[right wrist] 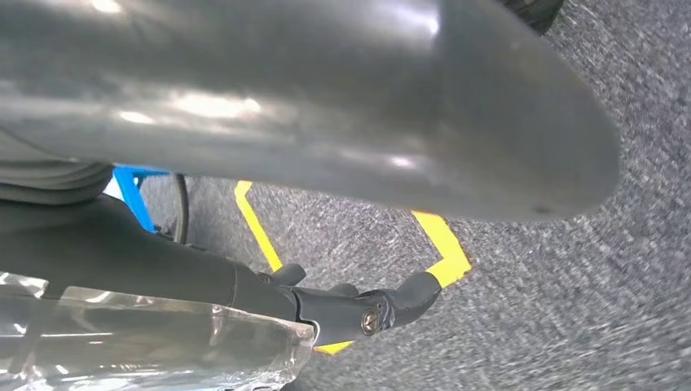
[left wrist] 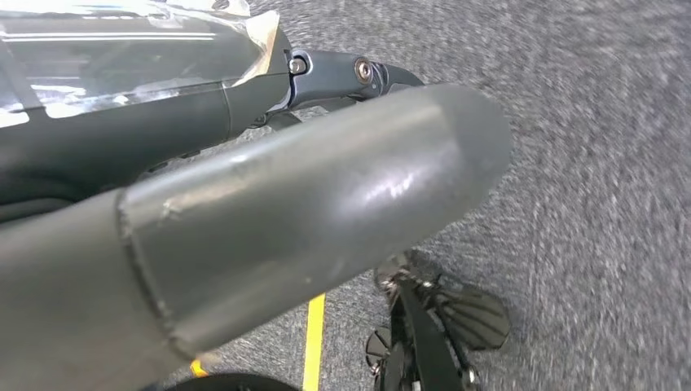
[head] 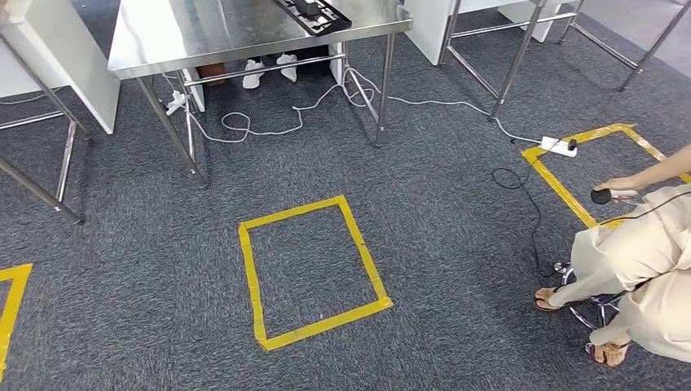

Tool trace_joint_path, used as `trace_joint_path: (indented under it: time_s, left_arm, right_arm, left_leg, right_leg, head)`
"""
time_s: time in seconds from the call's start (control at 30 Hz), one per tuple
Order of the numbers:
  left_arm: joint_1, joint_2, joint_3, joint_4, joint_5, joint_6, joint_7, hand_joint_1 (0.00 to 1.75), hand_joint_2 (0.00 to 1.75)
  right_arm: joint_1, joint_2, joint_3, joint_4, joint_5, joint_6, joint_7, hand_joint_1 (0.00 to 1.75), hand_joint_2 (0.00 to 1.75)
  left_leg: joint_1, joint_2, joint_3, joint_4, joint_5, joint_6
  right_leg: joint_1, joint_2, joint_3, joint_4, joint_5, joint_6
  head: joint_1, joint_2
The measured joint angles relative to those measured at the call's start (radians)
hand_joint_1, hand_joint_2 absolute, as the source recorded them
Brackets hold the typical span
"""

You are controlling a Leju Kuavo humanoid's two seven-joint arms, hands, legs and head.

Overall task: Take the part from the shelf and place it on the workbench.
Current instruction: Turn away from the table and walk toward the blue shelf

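A steel workbench (head: 204, 32) stands at the far side of the head view, and a flat black frame-like part (head: 314, 15) lies on its right end, cut off by the picture's edge. My left hand (left wrist: 269, 204) hangs over grey carpet; its thick grey thumb and a dark finger (left wrist: 342, 73) stretch out straight with nothing between them. My right hand (right wrist: 326, 138) hangs the same way, thumb out and dark finger (right wrist: 358, 309) straight, holding nothing. Clear film covers the back of each hand.
A yellow tape rectangle (head: 310, 273) marks the carpet ahead. At the right a person (head: 644, 269) sits on a stool holding a small black thing (head: 601, 195), beside another tape square (head: 570, 183), a power strip (head: 558, 147) and cables. More table legs (head: 49, 163) stand left.
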Motion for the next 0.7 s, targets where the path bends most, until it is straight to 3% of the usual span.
trace_joint_path:
  time_s: [0.07, 0.1, 0.17, 0.2, 0.27, 0.33, 0.4, 0.43, 0.47, 0.53, 0.6, 0.67, 0.7]
  left_arm:
    - [0.0, 0.002, 0.0, 0.0, 0.0, -0.001, 0.0, 0.0, 0.0]
    - [0.0, 0.003, 0.0, 0.0, 0.0, -0.001, 0.0, 0.0, 0.0]
    - [-0.001, 0.003, 0.0, 0.0, -0.001, -0.001, 0.001, 0.0, 0.0]
    - [-0.002, 0.002, 0.0, 0.0, 0.0, -0.001, 0.002, 0.0, 0.0]
    - [-0.003, 0.001, 0.0, 0.001, 0.0, -0.001, 0.003, 0.0, 0.0]
    - [-0.001, 0.0, 0.0, 0.001, 0.0, -0.001, 0.005, 0.0, 0.0]
    - [0.001, 0.0, 0.0, 0.001, 0.002, 0.0, 0.008, 0.0, 0.0]
    - [0.001, 0.0, 0.0, 0.001, 0.003, 0.0, 0.01, 0.0, 0.0]
    - [0.001, 0.0, 0.0, 0.001, 0.004, 0.001, 0.011, 0.0, 0.0]
    - [0.0, -0.001, 0.0, 0.001, 0.005, 0.002, 0.011, 0.0, 0.0]
    - [0.0, -0.002, 0.0, 0.001, 0.005, 0.002, 0.012, 0.0, 0.0]
    - [-0.001, -0.002, 0.0, 0.001, 0.003, 0.001, 0.012, 0.0, 0.0]
    - [-0.002, -0.003, 0.0, 0.001, 0.001, 0.0, 0.011, 0.0, 0.0]
  right_arm:
    - [-0.003, 0.003, -0.001, 0.0, 0.0, 0.0, 0.0, 0.0, 0.0]
    - [-0.005, 0.004, -0.001, 0.0, 0.0, 0.0, 0.0, 0.0, 0.0]
    - [-0.005, 0.005, -0.002, 0.0, 0.0, 0.0, 0.0, 0.0, 0.0]
    - [-0.004, 0.004, -0.002, 0.0, 0.0, 0.0, 0.001, 0.0, 0.0]
    - [-0.005, 0.003, -0.003, 0.0, 0.0, 0.0, 0.002, 0.0, 0.0]
    - [-0.006, 0.003, -0.003, 0.0, 0.0, 0.0, 0.004, 0.0, 0.0]
    - [-0.005, 0.002, -0.003, 0.0, 0.001, 0.0, 0.006, 0.0, 0.0]
    - [-0.003, 0.002, -0.003, 0.0, 0.002, 0.001, 0.008, 0.0, 0.0]
    - [-0.002, 0.002, -0.003, 0.0, 0.003, 0.001, 0.011, 0.0, 0.0]
    - [-0.001, 0.002, -0.003, 0.0, 0.005, 0.001, 0.016, 0.0, 0.0]
    - [-0.004, 0.001, -0.003, 0.0, 0.006, 0.001, 0.019, 0.0, 0.0]
    - [-0.004, 0.001, -0.003, 0.0, 0.006, 0.0, 0.023, 0.0, 0.0]
    - [-0.002, 0.0, -0.003, 0.0, 0.004, 0.0, 0.025, 0.0, 0.0]
  left_leg:
    - [-0.002, -0.049, 0.057, -0.12, 0.047, 0.014]
    - [-0.004, -0.062, 0.067, -0.145, 0.052, 0.017]
    - [-0.01, -0.045, 0.067, -0.154, 0.056, 0.019]
    - [-0.01, -0.032, 0.068, -0.161, 0.062, 0.022]
    - [-0.008, -0.002, 0.068, -0.177, 0.075, 0.03]
    - [-0.01, 0.031, 0.062, -0.182, 0.08, 0.035]
    - [-0.013, 0.065, 0.057, -0.181, 0.081, 0.035]
    - [-0.013, 0.08, 0.055, -0.181, 0.081, 0.035]
    - [-0.013, 0.094, 0.055, -0.181, 0.081, 0.034]
    - [-0.014, 0.117, 0.058, -0.18, 0.082, 0.031]
    - [-0.019, 0.132, 0.061, -0.178, 0.08, 0.026]
    - [-0.023, 0.145, 0.064, -0.176, 0.078, 0.017]
    - [-0.024, 0.153, 0.067, -0.177, 0.077, 0.011]
  right_leg:
    - [0.005, 0.023, -0.004, 0.002, 0.004, 0.006]
    - [0.005, 0.033, -0.009, 0.002, 0.007, 0.011]
    - [0.002, 0.055, -0.021, -0.001, 0.016, 0.025]
    - [0.002, 0.054, -0.027, 0.002, 0.016, 0.03]
    - [0.006, 0.011, -0.061, 0.056, -0.017, 0.029]
    - [0.006, -0.044, -0.124, 0.185, -0.085, 0.022]
    - [0.003, -0.059, -0.163, 0.285, -0.125, 0.029]
    - [0.001, -0.063, -0.152, 0.28, -0.123, 0.037]
    - [0.0, -0.069, -0.118, 0.233, -0.106, 0.046]
    - [-0.001, -0.1, -0.021, 0.083, -0.064, 0.059]
    - [0.004, -0.138, 0.032, -0.009, -0.039, 0.055]
    - [0.011, -0.144, 0.034, -0.023, -0.03, 0.042]
    - [0.013, -0.135, 0.032, -0.024, -0.025, 0.037]
  head:
    - [0.001, 0.0]
    - [0.001, 0.0]
    - [0.0, 0.0]
    - [0.0, 0.0]
    - [0.003, 0.0]
    - [0.007, 0.0]
    - [0.008, 0.0]
    - [0.008, 0.0]
    - [0.008, 0.0]
    - [0.008, 0.0]
    - [0.008, 0.0]
    - [0.007, 0.0]
    - [0.006, 0.0]
